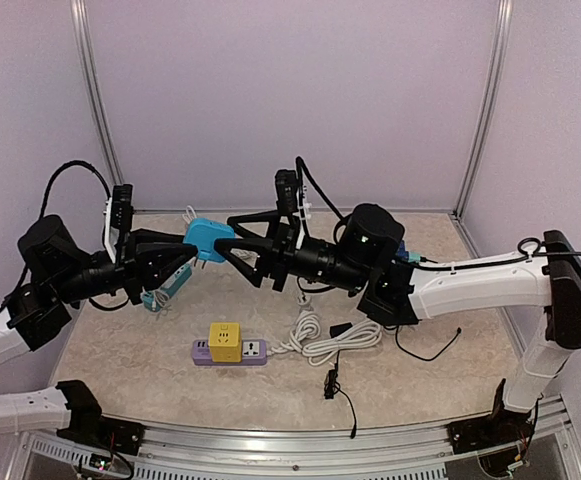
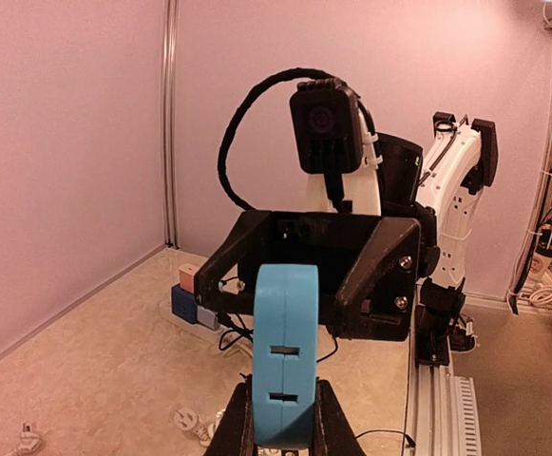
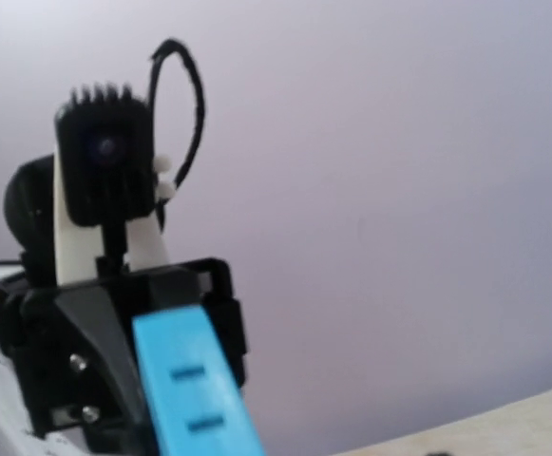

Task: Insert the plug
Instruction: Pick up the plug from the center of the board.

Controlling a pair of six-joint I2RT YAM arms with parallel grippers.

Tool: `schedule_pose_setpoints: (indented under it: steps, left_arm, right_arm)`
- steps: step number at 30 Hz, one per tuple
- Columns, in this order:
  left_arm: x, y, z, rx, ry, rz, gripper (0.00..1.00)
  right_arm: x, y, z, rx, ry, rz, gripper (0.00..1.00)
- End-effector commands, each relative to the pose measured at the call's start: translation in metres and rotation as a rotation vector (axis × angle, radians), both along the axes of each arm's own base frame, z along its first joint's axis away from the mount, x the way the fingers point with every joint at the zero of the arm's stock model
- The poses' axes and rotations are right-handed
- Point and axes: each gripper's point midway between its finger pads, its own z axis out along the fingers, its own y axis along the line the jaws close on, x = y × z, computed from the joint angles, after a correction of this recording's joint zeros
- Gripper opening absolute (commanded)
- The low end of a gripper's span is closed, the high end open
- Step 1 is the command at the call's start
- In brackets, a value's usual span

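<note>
The plug [image 1: 208, 238], a flat blue block with two slots in its narrow edge, hangs above the table at mid-left. My left gripper [image 1: 188, 248] is shut on it; in the left wrist view the block [image 2: 286, 356] stands upright between my left gripper's [image 2: 285, 410] two fingers. My right gripper [image 1: 228, 234] faces it from the right, open, its black fingers [image 2: 378, 268] spread either side of the block's far end without touching it. In the right wrist view only the blue block [image 3: 195, 389] and the left arm behind it show; my own right fingers are out of frame. A purple power strip [image 1: 252, 351] carrying a yellow cube [image 1: 225, 340] lies below.
A coiled white cable [image 1: 315, 335] lies right of the strip, and a thin black lead [image 1: 333, 385] near the front edge. A teal object with white cord [image 1: 163, 291] sits under the left gripper. Another strip with pink and blue cubes [image 2: 192, 293] lies at the back right.
</note>
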Motion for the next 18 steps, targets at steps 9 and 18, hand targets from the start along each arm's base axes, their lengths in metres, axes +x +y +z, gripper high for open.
schedule_pose_setpoints:
  steps: [9, 18]
  left_arm:
    - [-0.005, 0.008, 0.017, -0.075, -0.037, 0.0, 0.0]
    - [-0.002, 0.008, 0.013, -0.092, 0.006, 0.005, 0.0]
  right_arm:
    - [-0.01, 0.002, 0.007, 0.0, 0.024, 0.152, 0.2]
    - [-0.016, 0.01, 0.012, -0.032, -0.002, 0.207, 0.28]
